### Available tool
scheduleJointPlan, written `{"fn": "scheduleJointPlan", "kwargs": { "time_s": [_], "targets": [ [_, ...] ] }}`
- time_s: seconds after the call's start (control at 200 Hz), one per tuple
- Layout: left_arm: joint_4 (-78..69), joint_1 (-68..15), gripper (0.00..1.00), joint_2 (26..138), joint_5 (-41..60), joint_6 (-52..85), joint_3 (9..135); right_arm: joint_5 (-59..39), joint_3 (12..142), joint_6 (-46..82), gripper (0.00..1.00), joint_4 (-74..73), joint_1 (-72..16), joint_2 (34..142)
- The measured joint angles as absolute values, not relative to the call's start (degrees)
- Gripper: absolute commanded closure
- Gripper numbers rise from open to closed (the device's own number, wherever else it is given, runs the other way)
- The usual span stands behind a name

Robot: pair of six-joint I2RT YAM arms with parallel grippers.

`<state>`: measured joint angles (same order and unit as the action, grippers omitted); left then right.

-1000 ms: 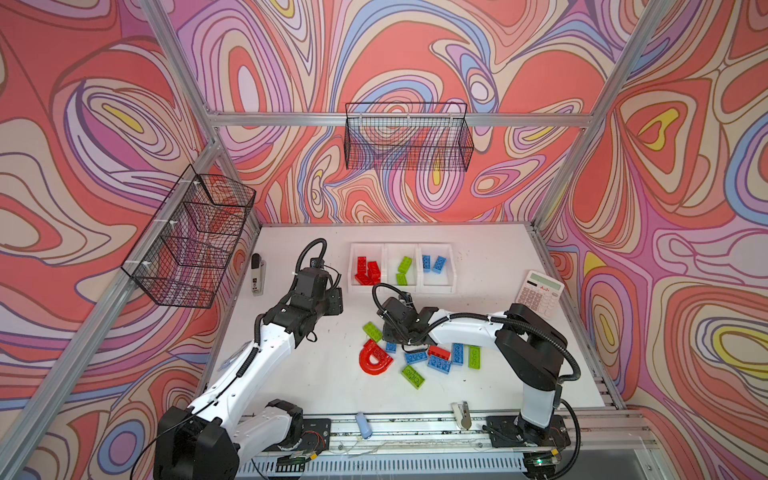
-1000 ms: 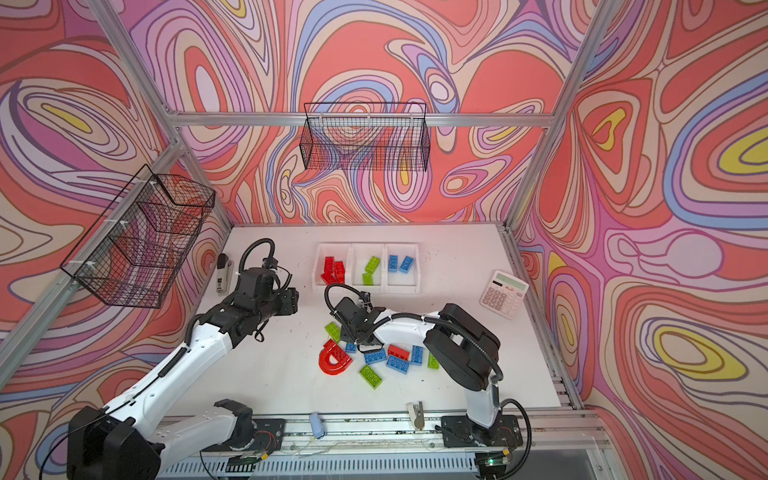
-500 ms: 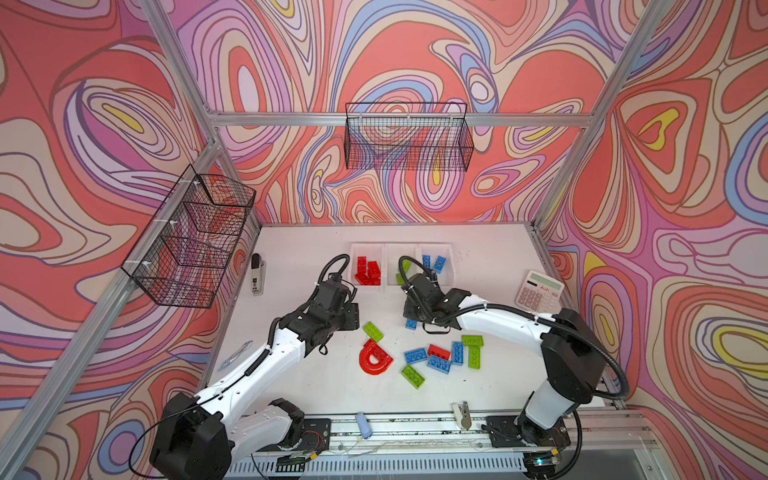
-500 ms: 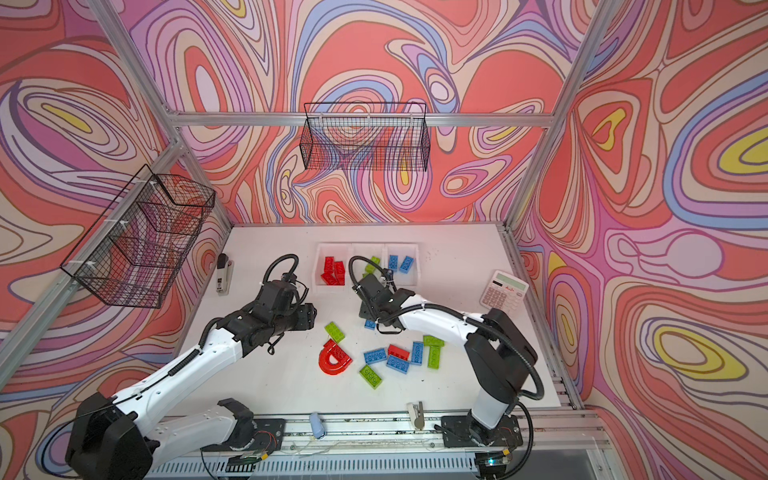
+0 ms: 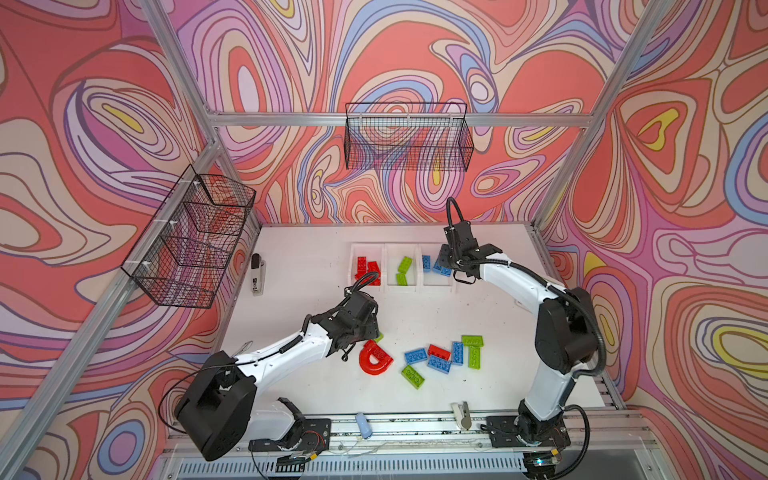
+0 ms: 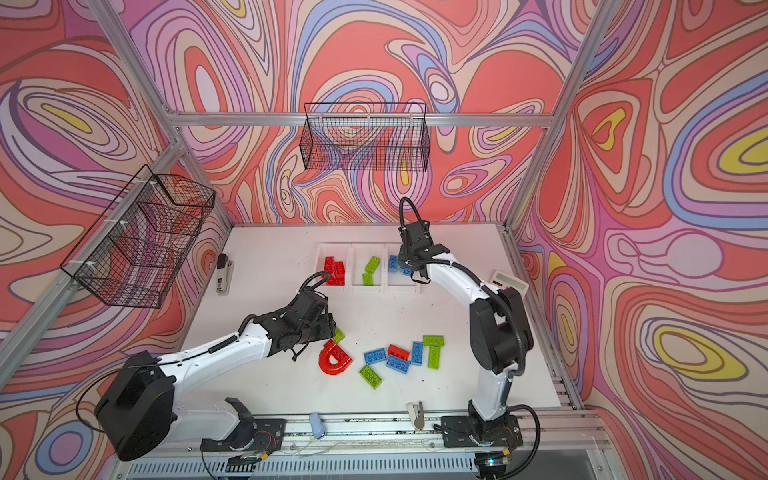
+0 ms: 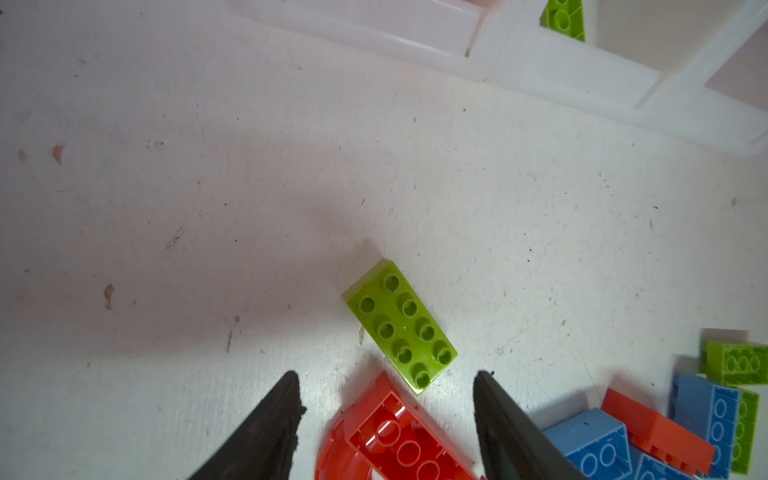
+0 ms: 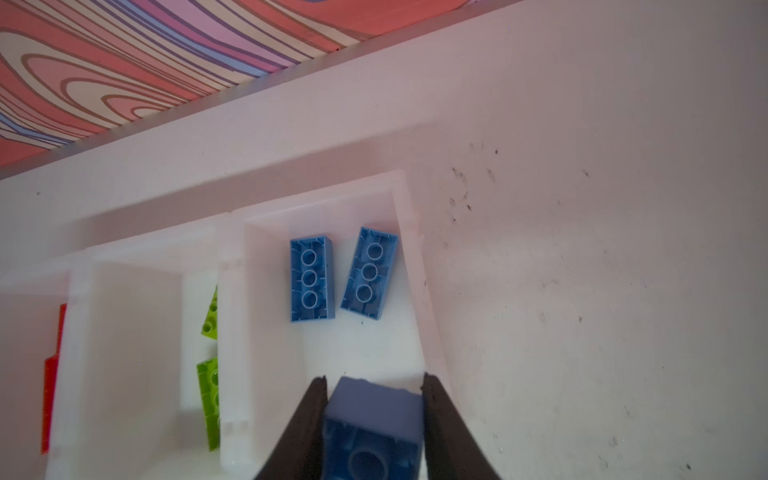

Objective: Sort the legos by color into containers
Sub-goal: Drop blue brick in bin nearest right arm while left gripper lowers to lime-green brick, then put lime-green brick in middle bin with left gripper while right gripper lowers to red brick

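The left claw [image 7: 385, 374] hung low over the surface [image 7: 166, 208], its jaws apart at a middling width and gripping nothing. Between its fingers showed the near end of a lime green brick [image 7: 400, 326], lying studs up, and closer in the red arch [image 7: 395, 440]; the 2 lay touching or nearly so. If the green brick was the target, I judged that the claw should reach further out, turn to match the brick's slant and straddle its narrow width. It should close only once clear of the arch, or it could pinch both. To the right lay the loose pile [image 5: 446, 355] of blue, red and green bricks, several touching, well apart from the containers [image 5: 399, 288]. Those 3 white bins held red on the left, green in the middle and blue on the right. Over the blue bin [image 8: 409, 249] the right claw [image 8: 374, 377] stood narrow, clamped on a blue brick [image 8: 374, 428] by its sides, hollow underside toward the wrist camera. A pair of blue bricks [image 8: 311, 278] already lay underside up on that bin's floor, ahead of the claw. The step in hand looked like the release. It would go best with the brick wholly inside the walls, lowered a little, then freed by a plain parting of the jaws so it could not bounce into the green bin.
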<state>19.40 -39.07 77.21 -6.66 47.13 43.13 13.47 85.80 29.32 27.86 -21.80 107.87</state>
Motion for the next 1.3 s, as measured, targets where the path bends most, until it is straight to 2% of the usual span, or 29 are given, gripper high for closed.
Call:
{"fn": "scheduleJointPlan", "kwargs": {
  "time_s": [0.065, 0.21, 0.331, 0.546, 0.992, 1.297],
  "targets": [
    [18.96, -39.16, 0.31, 78.00, -6.66, 48.21, 43.13, 12.75, 87.90, 27.90, 0.69, 27.88, -21.54, 110.59],
    [17.52, -39.33, 0.31, 80.27, -6.63, 49.17, 43.20, 11.31, 91.59, 25.65, 0.49, 27.92, -21.39, 114.96],
    [16.43, -39.33, 0.31, 82.98, -6.44, 49.45, 43.40, 10.35, 92.47, 24.62, 0.41, 27.97, -21.34, 115.79],
    [14.24, -39.35, 0.31, 86.41, -6.00, 49.54, 43.83, 9.96, 91.29, 23.99, 0.41, 27.86, -20.80, 114.17],
    [10.66, -39.35, 0.32, 92.33, -5.17, 47.86, 46.37, 12.29, 73.03, 25.56, 0.42, 27.94, -19.68, 91.77],
    [10.04, -39.33, 0.55, 94.04, -3.75, 46.28, 47.70, 13.45, 67.16, 26.70, 0.44, 29.69, -19.14, 87.99]
  ]
}}
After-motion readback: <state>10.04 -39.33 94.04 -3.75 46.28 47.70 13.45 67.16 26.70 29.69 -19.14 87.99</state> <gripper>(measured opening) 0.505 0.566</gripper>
